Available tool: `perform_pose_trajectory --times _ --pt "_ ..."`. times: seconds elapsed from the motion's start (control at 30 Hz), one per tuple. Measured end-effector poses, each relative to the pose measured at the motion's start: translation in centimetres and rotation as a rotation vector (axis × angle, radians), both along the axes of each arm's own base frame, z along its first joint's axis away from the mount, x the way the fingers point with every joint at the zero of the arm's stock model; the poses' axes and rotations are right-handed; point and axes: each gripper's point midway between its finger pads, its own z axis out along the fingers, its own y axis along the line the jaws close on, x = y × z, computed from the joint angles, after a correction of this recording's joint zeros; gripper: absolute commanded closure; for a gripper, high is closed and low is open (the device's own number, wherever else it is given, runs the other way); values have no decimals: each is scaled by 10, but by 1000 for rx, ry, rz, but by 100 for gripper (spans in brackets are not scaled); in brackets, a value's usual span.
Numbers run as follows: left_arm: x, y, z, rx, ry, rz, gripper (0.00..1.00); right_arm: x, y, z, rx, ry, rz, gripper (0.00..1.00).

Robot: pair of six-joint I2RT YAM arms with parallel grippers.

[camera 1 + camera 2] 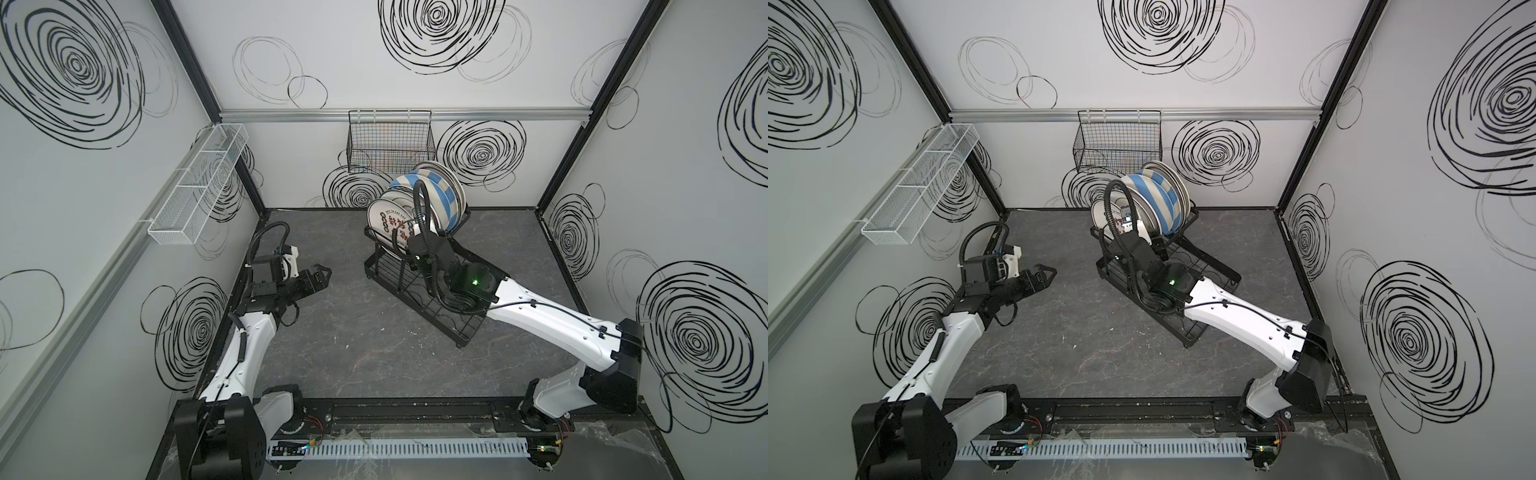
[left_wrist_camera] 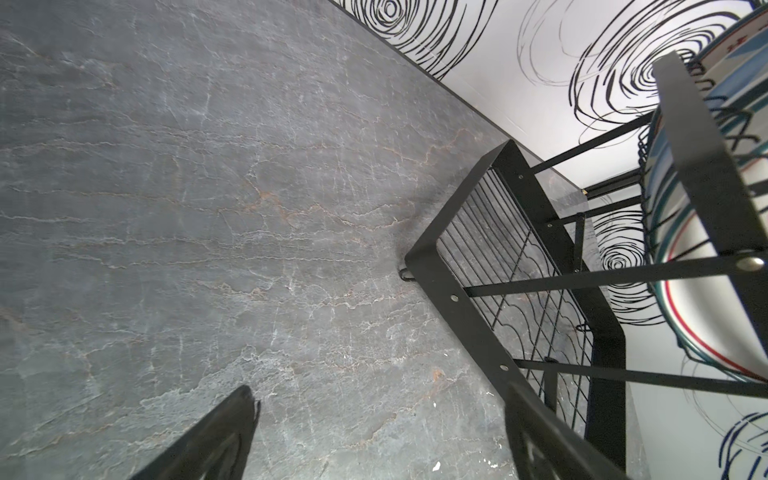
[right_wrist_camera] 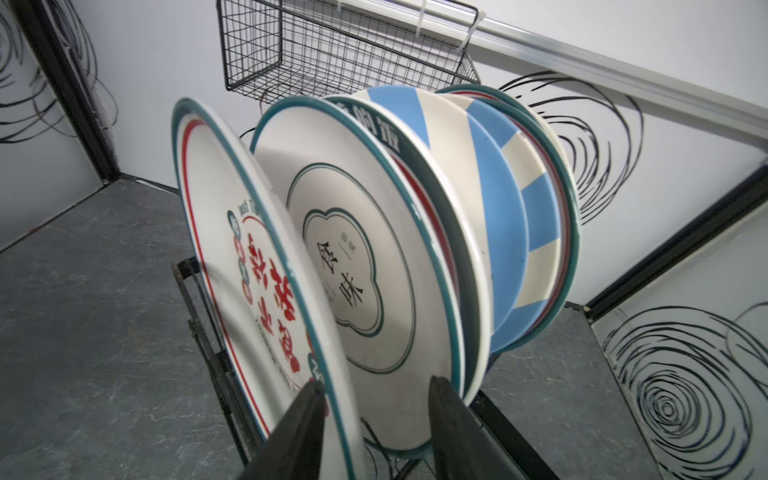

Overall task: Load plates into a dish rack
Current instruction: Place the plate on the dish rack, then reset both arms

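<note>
Several plates (image 1: pixel 419 208) stand on edge in the raised upper basket of the black dish rack (image 1: pixel 465 328), seen in both top views (image 1: pixel 1150 199). The nearest one, white with red characters and a teal rim (image 3: pixel 249 282), looks blurred and leans away from a plate with black script (image 3: pixel 353 266); blue-and-cream striped plates (image 3: pixel 498 232) stand behind. My right gripper (image 3: pixel 376 386) is open, straddling the red-character plate's rim, which lies close to one finger. My left gripper (image 1: pixel 322 276) hovers open and empty over the floor, left of the rack (image 2: pixel 440 266).
A black grid basket (image 1: pixel 390 141) hangs on the back wall just above the plates. A long white mesh basket (image 1: pixel 199 183) hangs on the left wall. The rack's lower tray (image 1: pixel 1196 328) lies under my right arm. Walls enclose the grey marbled floor (image 1: pixel 353 353).
</note>
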Motion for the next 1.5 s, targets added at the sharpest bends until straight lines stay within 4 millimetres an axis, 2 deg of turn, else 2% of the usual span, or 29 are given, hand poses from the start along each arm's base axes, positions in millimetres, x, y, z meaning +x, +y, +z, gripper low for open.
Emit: perform_pose_trajectory --times 0.13,0.23,0.27,0.33,0.4,0.43,0.5,0.57,0.63,0.7,0.77,0.87,1.07,1.2,1.3,1.4,1.5 --pt "6 13 11 51 -22 57 4 -5 -7 12 17 -16 6 26" --pt "11 26 35 108 -93 122 4 -14 -29 33 59 -49 1 12" --pt "11 30 46 133 -133 150 4 -16 -43 40 79 -61 -7 10" --pt "10 38 67 193 -234 214 4 -16 -86 50 130 -90 -61 4" --pt "6 42 84 254 -366 283 4 -12 -145 48 165 -124 -166 0" --pt "4 45 83 281 -404 310 4 -11 -171 42 174 -137 -218 0" --pt "-2 53 69 338 -480 377 4 -9 -227 11 164 -142 -339 0" --pt "-7 68 37 376 -471 431 4 -8 -269 -30 144 -118 -432 0" --pt "-13 85 -2 391 -414 475 4 -8 -299 -75 151 -68 -490 0" --pt "-20 99 -30 395 -377 509 4 -7 -321 -123 164 -22 -544 0" --pt "-21 103 -37 400 -388 518 4 -9 -324 -160 162 13 -546 0" --pt "-8 94 -30 425 -456 475 4 -7 -324 -198 157 66 -561 0" --pt "17 61 -41 463 -522 316 4 -9 -327 -238 157 55 -562 0" --pt "23 40 -52 493 -535 219 4 -15 -325 -249 154 7 -518 0" --pt "27 22 -56 509 -564 143 4 -12 -325 -246 164 -36 -486 0" --pt "28 20 -54 523 -577 134 4 -4 -328 -238 179 -97 -478 0" --pt "29 20 -47 529 -604 138 4 5 -330 -251 174 -72 -482 0"
